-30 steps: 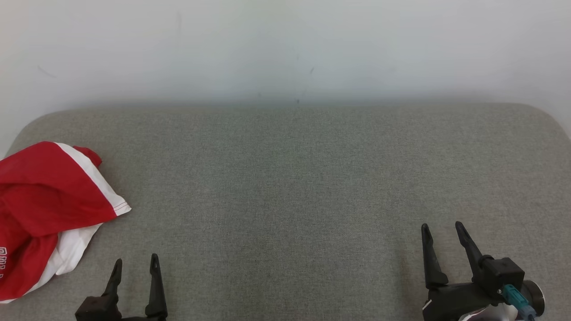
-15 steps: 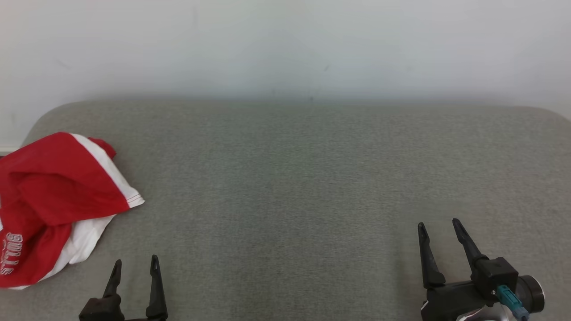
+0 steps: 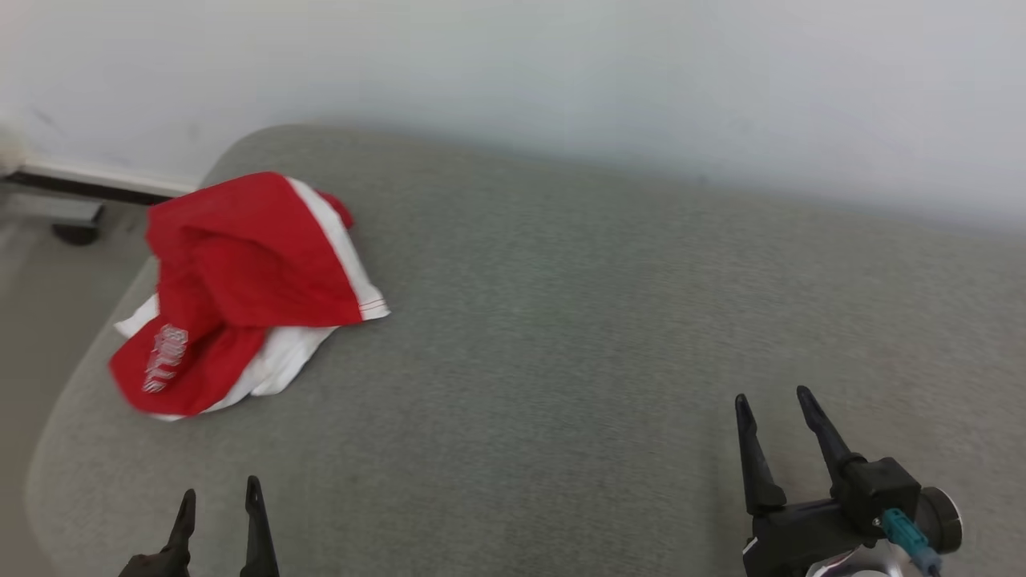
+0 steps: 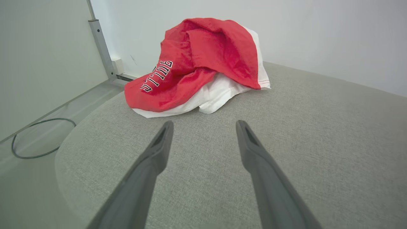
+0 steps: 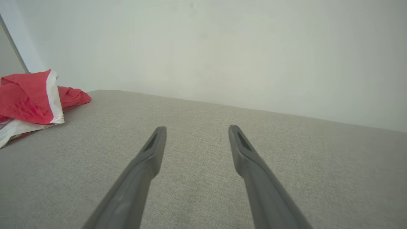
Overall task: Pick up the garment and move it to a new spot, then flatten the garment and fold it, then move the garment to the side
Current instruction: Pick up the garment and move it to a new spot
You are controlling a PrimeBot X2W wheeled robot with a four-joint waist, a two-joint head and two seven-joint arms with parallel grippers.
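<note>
Left gripper [image 3: 220,486] and right gripper [image 3: 771,394] hover spread and empty at the grey cushion's [image 3: 561,336] near edge; the crumpled red-and-white garment [image 3: 240,272] lies untouched at the cushion's far left corner, so seemingly every step is yet to begin

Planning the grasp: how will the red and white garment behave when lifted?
The red and white garment lies crumpled in soft folds, so it will probably droop and unfurl when pinched. It looks thin, likely light. Lying near the rounded corner of the grey cushion, it might slide off if pushed.
</note>
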